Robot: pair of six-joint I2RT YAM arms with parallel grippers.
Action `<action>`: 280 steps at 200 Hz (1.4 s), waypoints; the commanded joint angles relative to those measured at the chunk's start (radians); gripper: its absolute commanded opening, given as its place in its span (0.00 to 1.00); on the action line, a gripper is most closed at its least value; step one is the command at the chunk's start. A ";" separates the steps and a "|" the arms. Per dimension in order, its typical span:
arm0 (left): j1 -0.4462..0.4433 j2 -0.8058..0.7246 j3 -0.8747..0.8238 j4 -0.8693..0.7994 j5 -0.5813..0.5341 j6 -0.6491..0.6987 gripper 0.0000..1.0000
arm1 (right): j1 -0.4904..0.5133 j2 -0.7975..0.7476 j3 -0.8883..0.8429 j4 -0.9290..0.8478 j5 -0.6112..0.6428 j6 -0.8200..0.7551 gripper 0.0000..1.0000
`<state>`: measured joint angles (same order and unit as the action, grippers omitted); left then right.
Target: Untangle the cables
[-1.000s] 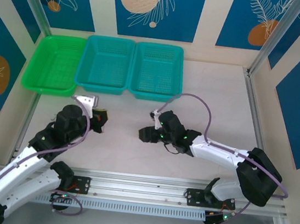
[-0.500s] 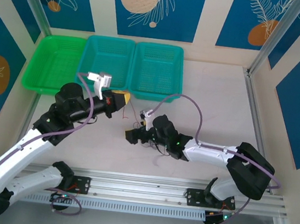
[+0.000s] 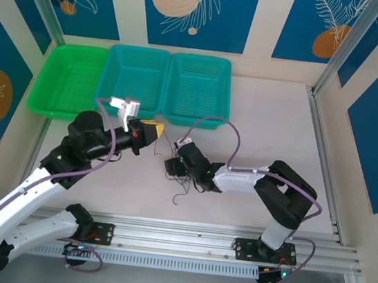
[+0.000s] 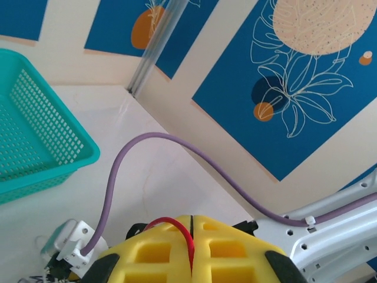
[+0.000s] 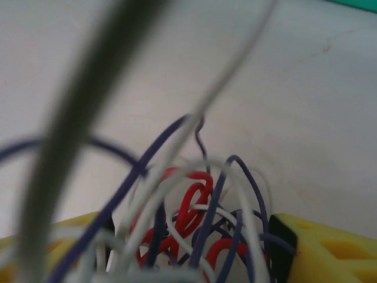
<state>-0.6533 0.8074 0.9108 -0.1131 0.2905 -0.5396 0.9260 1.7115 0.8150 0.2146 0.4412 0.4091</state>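
Note:
The cables [image 5: 200, 218] are a tangle of thin red, white and dark blue wires, packed between the yellow fingers [image 5: 321, 247] of my right gripper [image 5: 188, 242], which is closing on them. From above, that gripper [image 3: 174, 166] sits mid-table with the tangle, and a loose wire end [image 3: 183, 195] trails toward the near edge. My left gripper [image 3: 150, 131] hovers up and to the left of it. Its yellow pads [image 4: 153, 253] are shut on the red wire [image 4: 189, 247], which runs [image 3: 159, 144] down toward the tangle.
A green basket [image 3: 68, 80] and two teal baskets [image 3: 134, 78] [image 3: 197, 87] line the back of the table; one teal basket [image 4: 35, 135] is close to my left gripper. A lilac arm cable [image 4: 177, 147] arcs over the table. A metal rail [image 3: 183, 235] runs along the near edge.
My left gripper has risen and moved right with the red wire drawn out. My right gripper has come down mid-table, its arm folding in, and is closing on the tangle.

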 commanded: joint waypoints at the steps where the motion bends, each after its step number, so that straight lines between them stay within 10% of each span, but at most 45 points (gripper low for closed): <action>1: -0.008 -0.056 0.058 -0.047 -0.141 0.050 0.00 | -0.031 -0.001 0.052 -0.119 -0.010 0.062 0.60; 51: -0.007 -0.260 0.088 -0.312 -0.685 0.137 0.00 | -0.205 -0.150 -0.154 -0.100 -0.075 0.193 0.45; 107: -0.008 -0.292 -0.039 -0.333 -0.619 0.115 0.00 | -0.261 -0.293 -0.242 -0.048 -0.161 0.113 0.26; 159: -0.007 -0.267 -0.223 -0.360 -0.573 -0.044 0.00 | -0.203 -0.367 -0.186 -0.105 -0.451 -0.073 0.72; 208: -0.008 -0.400 -0.278 -0.461 -0.674 -0.101 0.00 | 0.003 -0.290 -0.060 -0.115 -0.431 -0.069 0.82; 280: -0.007 -0.425 -0.235 -0.462 -0.648 -0.073 0.00 | 0.048 0.143 0.304 -0.086 -0.483 0.003 0.91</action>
<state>-0.6579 0.3943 0.6312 -0.5678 -0.3599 -0.6228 0.9630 1.7294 1.0080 0.1501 -0.0086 0.4110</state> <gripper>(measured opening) 0.045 0.908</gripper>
